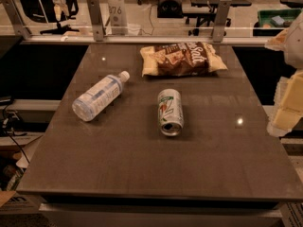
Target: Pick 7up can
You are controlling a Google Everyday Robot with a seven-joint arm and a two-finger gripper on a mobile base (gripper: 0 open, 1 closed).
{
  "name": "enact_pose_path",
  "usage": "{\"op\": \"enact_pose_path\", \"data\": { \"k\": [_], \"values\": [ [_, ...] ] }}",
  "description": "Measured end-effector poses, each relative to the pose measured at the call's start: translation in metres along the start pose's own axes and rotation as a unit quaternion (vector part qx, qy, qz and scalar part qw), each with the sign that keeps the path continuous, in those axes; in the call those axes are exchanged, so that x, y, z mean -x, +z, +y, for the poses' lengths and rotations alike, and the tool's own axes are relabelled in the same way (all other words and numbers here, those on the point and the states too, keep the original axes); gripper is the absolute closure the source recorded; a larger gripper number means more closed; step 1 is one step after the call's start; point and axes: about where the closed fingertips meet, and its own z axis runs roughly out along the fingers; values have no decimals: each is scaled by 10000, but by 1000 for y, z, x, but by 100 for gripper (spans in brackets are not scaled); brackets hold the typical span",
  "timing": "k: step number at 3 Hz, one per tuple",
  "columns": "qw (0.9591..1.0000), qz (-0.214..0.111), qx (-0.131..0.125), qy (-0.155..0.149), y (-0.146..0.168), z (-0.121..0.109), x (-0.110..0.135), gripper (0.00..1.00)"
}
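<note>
The 7up can [170, 111] lies on its side near the middle of the brown table [142, 164]. Its body is pale white-green and its silver open end faces the front edge. My gripper [289, 103] shows as pale cream-coloured blocks at the right edge of the camera view, beyond the table's right side. It is well to the right of the can, apart from it, and holds nothing that I can see.
A clear plastic water bottle [99, 96] with a white cap lies on its side left of the can. A brown and cream chip bag [182, 58] lies at the back. A metal rail with posts [94, 19] runs behind the table.
</note>
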Motion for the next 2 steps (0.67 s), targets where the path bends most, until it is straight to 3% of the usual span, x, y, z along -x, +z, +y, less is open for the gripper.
{"op": "enact_pose_path", "data": {
  "k": [1, 2],
  "values": [
    [10000, -6, -12, -37, 0, -1, 2, 0],
    [9992, -148, -11, -368, 6, -4, 19, 0]
  ]
}}
